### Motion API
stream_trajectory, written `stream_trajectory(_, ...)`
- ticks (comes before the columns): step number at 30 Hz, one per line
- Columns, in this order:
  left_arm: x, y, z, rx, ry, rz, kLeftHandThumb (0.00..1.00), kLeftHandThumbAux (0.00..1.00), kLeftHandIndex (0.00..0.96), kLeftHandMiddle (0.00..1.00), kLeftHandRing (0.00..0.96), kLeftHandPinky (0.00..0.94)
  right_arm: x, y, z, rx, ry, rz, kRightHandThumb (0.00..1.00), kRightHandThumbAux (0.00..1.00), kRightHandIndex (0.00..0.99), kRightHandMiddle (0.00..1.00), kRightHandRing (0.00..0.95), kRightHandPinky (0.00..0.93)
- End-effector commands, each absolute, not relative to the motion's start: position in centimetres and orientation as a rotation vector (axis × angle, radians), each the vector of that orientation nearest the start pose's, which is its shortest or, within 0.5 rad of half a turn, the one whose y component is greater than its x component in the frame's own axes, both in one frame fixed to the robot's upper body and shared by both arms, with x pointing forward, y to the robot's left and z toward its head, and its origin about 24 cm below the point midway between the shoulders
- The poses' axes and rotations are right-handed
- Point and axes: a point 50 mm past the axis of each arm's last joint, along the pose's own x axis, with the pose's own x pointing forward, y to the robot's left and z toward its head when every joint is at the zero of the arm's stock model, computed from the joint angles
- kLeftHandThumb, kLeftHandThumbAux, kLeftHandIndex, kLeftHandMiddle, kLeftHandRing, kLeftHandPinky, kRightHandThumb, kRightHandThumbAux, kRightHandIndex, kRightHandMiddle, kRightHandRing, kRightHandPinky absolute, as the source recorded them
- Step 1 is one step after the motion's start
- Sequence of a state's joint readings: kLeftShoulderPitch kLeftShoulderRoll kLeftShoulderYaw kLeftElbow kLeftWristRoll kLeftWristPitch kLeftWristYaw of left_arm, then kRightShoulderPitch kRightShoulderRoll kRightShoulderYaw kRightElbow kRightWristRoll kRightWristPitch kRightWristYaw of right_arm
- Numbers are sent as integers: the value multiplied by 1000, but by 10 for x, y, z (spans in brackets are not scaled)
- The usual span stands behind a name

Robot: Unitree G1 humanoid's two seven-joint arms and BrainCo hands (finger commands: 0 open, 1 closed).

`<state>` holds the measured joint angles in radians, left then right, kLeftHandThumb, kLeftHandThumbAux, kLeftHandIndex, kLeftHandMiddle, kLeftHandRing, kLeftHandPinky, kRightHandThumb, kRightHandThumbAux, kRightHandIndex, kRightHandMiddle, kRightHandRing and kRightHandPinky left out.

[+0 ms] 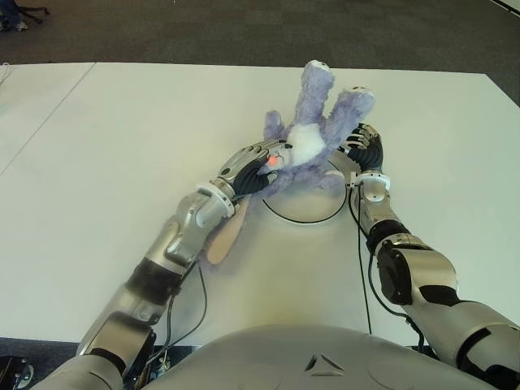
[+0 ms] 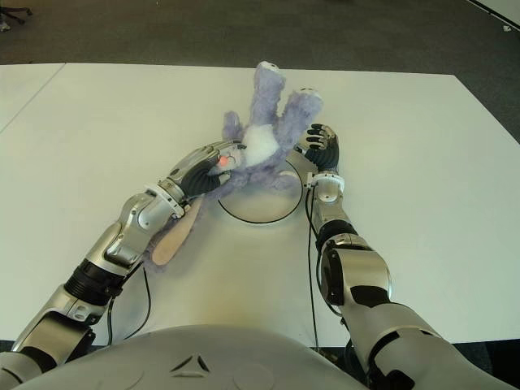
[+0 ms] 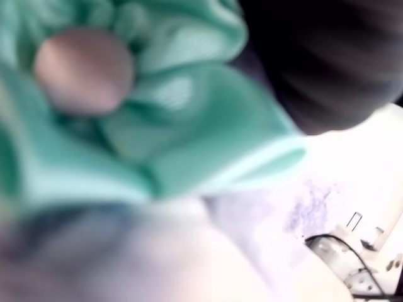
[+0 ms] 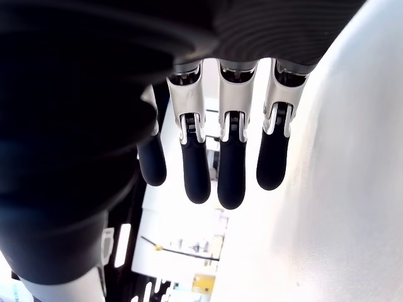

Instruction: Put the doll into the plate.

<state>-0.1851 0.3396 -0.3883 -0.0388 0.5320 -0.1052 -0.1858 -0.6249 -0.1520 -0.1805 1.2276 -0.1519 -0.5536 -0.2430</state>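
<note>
Tabletop, white and bare over most of its width, with wide free surface outward of both hands and beyond them up to the far edge, where dark carpet begins. A seam in the surface runs diagonally well to the outside of the left arm. Black cables trail from each forearm back toward the robot's torso along the near table area.

Plate: white, thin dark rim, lying flat between the two hands; its near arc is exposed, its far part covered by the doll.

Doll: purple plush rabbit with a white belly, lying over the plate's far rim, two limbs pointing away from the robot past both hands. One long ear with a pinkish lining hangs under the left wrist toward the robot, onto the table.

Left hand: reached forward and inward, palm against the doll's head end, fingers curled round the plush in a grasp; the forearm slants across the table from the robot's left. In the left wrist view a teal ribbon bow with a pinkish round centre shows large.

Right hand: at the plate's right rim, just beside the doll's outer limb, forearm running almost straight ahead from the elbow. Its fingers are extended, side by side and nearly straight, enclosing nothing; whether they touch the doll cannot be told.
</note>
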Motion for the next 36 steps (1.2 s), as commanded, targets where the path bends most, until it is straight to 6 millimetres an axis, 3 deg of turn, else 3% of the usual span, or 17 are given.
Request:
stream_trajectory(1,247,95,28,782,-68,-686,737,699,437,994,916,881,257,-185,-84,-169,481,-217,24,838,273,333,348,345)
stream_trajectory(10,237,82,18,664,-70,-723,733,700,437,998,928,892,256,-185,-85,-186,479,-224,17,830,262,331,344,339)
stream_trajectory(22,228,74,19,591,-148,-724,734,700,437,997,927,893,257,-183,-84,-164,480,-216,23,846,274,337,351,341)
stream_trajectory(36,223,66,24,715,-259,-756,734,701,437,998,934,892,257,-181,-85,-221,484,-211,0,815,258,329,338,325)
